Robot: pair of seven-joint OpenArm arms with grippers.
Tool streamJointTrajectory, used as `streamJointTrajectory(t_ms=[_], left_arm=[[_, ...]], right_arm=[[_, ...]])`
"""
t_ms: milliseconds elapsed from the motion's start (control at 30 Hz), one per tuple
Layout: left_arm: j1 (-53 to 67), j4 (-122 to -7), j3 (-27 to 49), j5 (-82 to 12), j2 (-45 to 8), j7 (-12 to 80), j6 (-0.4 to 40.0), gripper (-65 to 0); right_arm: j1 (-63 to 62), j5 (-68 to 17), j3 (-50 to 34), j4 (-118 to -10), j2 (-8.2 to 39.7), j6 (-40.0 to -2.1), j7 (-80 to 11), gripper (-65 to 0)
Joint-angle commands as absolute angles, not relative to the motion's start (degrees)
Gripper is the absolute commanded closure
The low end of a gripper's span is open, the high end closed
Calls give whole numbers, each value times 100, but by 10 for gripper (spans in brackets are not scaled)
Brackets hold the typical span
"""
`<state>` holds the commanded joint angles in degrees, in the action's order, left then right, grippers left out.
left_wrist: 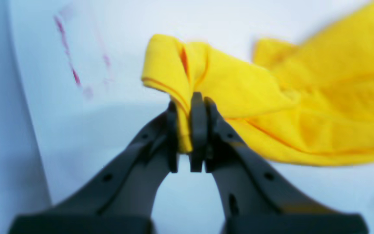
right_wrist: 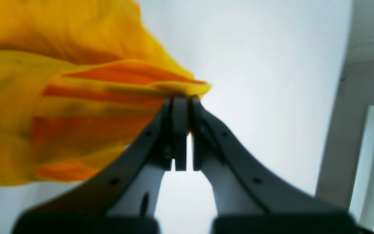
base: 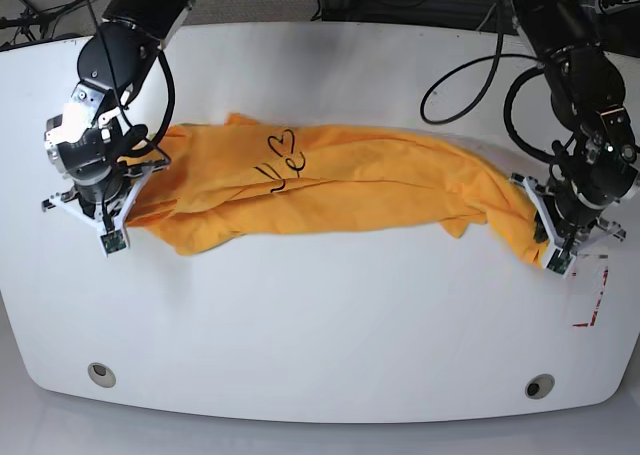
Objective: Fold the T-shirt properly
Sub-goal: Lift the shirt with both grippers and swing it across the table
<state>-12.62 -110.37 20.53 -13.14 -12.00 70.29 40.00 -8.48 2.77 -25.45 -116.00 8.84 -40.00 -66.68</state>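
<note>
"What are we looking at behind it all?"

"A white table [base: 320, 355] with rounded front corners, two round grommets [base: 101, 375] near its front edge and red marks [base: 601, 290] on the side by the left arm. We see dark cables [base: 470, 95] at the back, but the frame cuts them off."

"And our T-shirt [base: 350, 200]?"

"It lies stretched across the table between the two arms, orange-yellow and bunched into a long band. We make out a heart outline and a few black letters; folds hide the rest of the print."

"How do we find the left gripper [left_wrist: 190, 133]?"

"Pressed together on a gathered bit of the shirt, which pokes up past the fingertips and shows below them too. In its wrist view the cloth off to the side is blurred."

"The right gripper [right_wrist: 187, 130]?"

"Pinching an edge of the shirt at the other end. There the cloth opens into deep orange folds, and we can't tell which part of the garment it is. The base view barely helps us, since the arm covers that end."

"Anything beyond the table there?"

"A pale frame [right_wrist: 367, 162], cut off at the right wrist view's border; we can't tell what it belongs to."
</note>
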Motion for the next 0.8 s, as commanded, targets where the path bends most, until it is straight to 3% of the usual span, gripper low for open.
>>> streamJointTrajectory(t_ms=[433, 800], left_arm=[[-3231, -10993, 2070, -1305, -1103, 7600, 4000, 0], [-4637, -10404, 2264, -1305, -1200, 7600, 4000, 0]], right_arm=[[-2501, 268, -2501, -11178, 1455, -4000, -6677, -13], [-3925, 295, -1719, -10888, 2123, -4000, -6756, -13]])
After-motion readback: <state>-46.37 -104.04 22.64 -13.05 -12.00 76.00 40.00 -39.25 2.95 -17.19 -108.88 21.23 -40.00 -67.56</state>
